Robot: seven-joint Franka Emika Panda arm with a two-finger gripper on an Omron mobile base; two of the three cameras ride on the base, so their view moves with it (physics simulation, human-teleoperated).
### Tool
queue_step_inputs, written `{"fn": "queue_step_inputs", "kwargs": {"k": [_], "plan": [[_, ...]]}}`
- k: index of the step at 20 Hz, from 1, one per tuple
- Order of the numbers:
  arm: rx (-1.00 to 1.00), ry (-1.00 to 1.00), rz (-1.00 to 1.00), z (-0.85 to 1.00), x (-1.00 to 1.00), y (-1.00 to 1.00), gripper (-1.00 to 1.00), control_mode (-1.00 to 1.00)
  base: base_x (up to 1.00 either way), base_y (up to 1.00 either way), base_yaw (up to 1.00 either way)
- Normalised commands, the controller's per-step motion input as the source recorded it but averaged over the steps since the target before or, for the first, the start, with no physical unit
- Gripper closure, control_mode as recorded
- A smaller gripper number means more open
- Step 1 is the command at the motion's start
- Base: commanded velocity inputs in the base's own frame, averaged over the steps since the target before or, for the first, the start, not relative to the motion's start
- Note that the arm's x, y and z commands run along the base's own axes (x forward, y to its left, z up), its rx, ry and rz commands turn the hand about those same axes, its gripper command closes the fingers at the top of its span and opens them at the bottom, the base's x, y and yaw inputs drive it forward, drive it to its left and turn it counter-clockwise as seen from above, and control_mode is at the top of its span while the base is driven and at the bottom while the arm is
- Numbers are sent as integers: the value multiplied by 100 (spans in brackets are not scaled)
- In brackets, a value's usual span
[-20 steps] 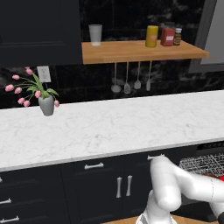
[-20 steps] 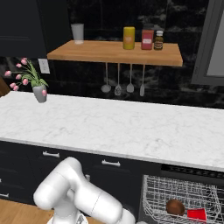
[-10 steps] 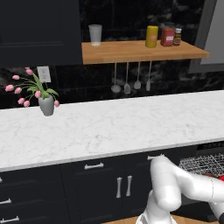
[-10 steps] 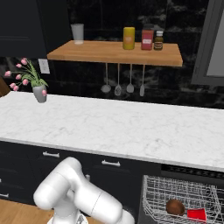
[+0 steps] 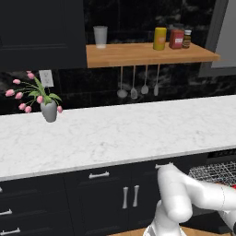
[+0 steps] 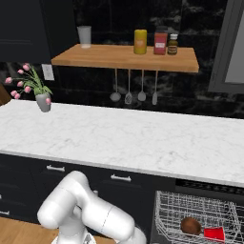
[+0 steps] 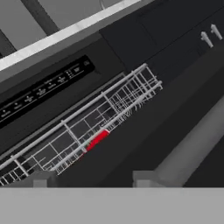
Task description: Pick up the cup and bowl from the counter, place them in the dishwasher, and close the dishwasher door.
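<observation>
Resting in rack (image 6: 198, 214) — cup (image 6: 214, 233), bowl (image 6: 190, 225).

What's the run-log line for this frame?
stage: cup and bowl racked | gripper: open, empty, clear of wire rack | red cup and brown bowl: in rack | dishwasher door: not yet closed

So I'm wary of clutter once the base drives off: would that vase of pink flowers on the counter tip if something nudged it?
Probably fairly easily. The vase looks small and narrow at its foot, while the pink flowers spread wide and lean to one side, so it seems top-heavy. It stands alone on the smooth counter, so a low push might slide it instead.
</observation>
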Motion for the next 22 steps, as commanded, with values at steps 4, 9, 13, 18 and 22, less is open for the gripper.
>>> {"fn": "queue_step_inputs", "kwargs": {"k": [4, 9, 13, 18, 22], "plan": [[0, -41, 0, -4, 100, 28, -100, -100, 0, 0, 0], [0, -22, 2, -27, 100, 25, -100, -100, 0, 0, 0], [-4, -1, 2, -27, 74, 21, -100, -100, 0, 0, 0], [-8, 0, 1, -17, 100, 20, -100, -100, 0, 0, 0], [-14, 7, 2, -38, 53, 5, -100, -100, 0, 0, 0]]}}
